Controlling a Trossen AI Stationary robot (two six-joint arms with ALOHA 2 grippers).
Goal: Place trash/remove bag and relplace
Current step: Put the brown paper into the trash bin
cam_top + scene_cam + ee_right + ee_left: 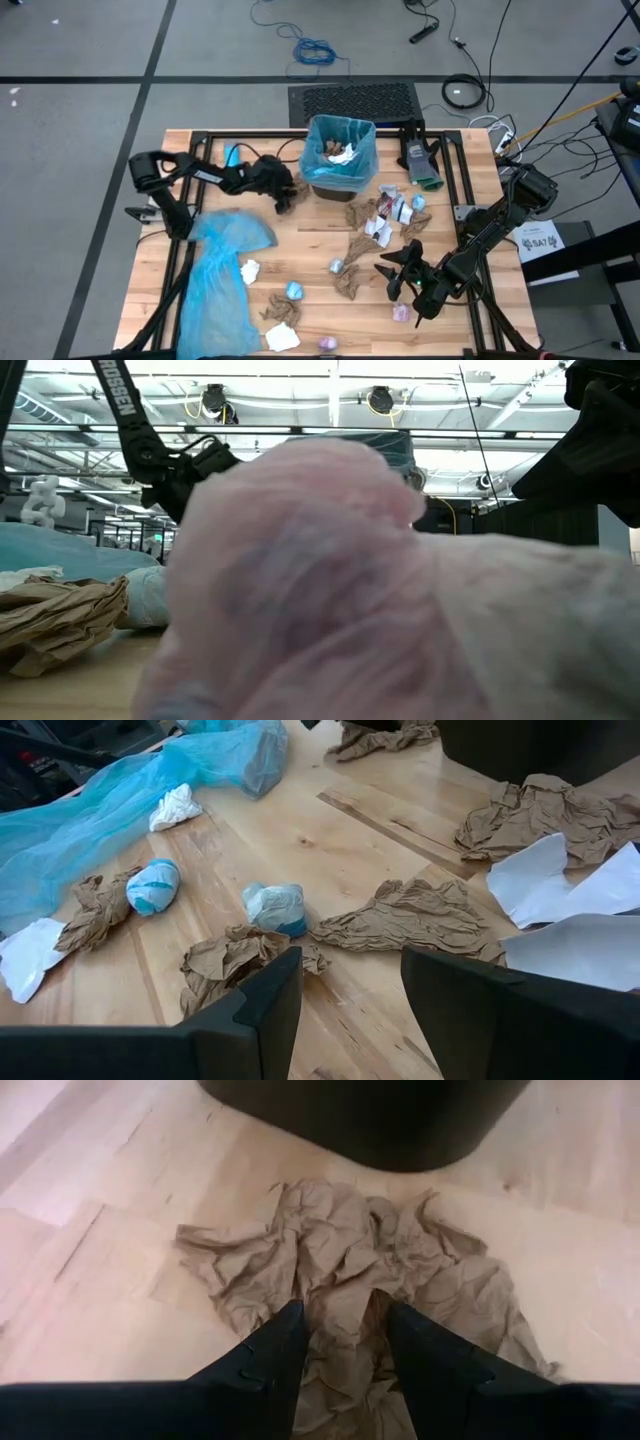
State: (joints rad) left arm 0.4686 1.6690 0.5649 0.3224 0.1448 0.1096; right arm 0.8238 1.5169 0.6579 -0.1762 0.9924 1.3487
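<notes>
We see our left gripper (345, 1342) at the frame's bottom, its dark fingers (272, 1355) parted around a crumpled brown paper wad (350, 1265) lying on the pale wooden table (90, 1210), just below the dark bin (365, 1115) at top centre.

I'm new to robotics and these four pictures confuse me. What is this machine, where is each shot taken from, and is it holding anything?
Two dark robot arms work at a wooden table. One camera looks straight down, one sits at table height with a pink wrapper filling its view, and one rides each wrist. Scattered trash lies around a bin lined with a blue bag; a spare blue bag lies flat. The left end effector straddles a brown paper wad beside the bin, fingers apart, not yet gripping. The right end effector hovers open above other scraps, holding nothing.
</notes>
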